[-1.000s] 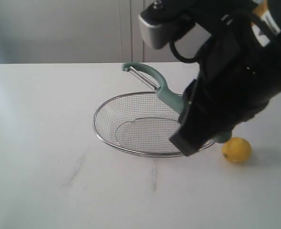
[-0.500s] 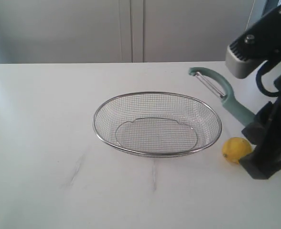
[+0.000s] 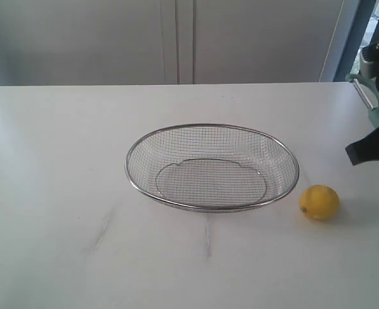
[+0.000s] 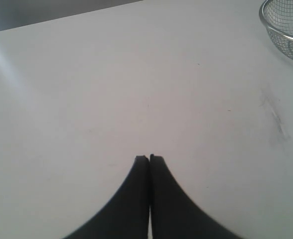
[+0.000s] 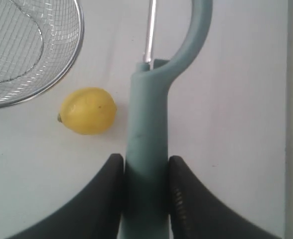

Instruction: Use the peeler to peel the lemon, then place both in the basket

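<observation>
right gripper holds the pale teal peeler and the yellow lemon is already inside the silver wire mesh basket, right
No: the yellow lemon lies on the white table beside the silver wire mesh basket, not inside it; the exterior view shows this. The right gripper does hold the pale teal peeler.

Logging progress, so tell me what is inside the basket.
The basket is empty: only its bare wire mesh shows, nothing hidden. The lemon lies on the table beside it; the right gripper holds the peeler.
</observation>
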Robot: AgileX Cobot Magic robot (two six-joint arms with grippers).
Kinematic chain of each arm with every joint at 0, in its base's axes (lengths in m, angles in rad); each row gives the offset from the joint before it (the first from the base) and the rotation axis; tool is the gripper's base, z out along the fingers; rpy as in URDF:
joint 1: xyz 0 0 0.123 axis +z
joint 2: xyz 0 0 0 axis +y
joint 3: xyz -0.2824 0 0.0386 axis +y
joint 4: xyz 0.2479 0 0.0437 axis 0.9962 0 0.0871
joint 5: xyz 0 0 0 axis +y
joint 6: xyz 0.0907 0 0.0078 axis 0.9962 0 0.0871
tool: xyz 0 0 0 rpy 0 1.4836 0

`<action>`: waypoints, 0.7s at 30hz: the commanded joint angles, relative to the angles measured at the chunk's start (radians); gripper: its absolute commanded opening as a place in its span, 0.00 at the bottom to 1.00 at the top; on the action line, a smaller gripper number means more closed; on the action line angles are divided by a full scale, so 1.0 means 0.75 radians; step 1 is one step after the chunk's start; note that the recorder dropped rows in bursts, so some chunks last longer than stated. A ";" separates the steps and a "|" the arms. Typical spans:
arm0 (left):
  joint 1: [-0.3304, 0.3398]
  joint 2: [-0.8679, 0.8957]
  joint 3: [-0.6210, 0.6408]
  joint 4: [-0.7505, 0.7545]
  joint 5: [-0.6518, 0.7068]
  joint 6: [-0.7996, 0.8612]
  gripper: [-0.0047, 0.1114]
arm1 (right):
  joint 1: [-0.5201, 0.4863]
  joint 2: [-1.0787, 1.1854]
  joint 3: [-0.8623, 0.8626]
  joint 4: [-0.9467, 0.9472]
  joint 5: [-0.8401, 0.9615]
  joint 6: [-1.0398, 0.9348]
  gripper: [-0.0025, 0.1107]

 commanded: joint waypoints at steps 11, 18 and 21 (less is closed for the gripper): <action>0.005 -0.006 0.006 -0.010 -0.088 -0.005 0.04 | -0.148 0.102 0.010 0.194 -0.130 -0.102 0.02; 0.005 -0.006 0.006 -0.013 -0.143 -0.013 0.04 | -0.148 0.102 0.016 0.194 -0.081 -0.102 0.02; 0.005 -0.006 0.006 -0.013 -0.156 -0.006 0.04 | -0.148 0.102 0.016 0.194 -0.059 -0.102 0.02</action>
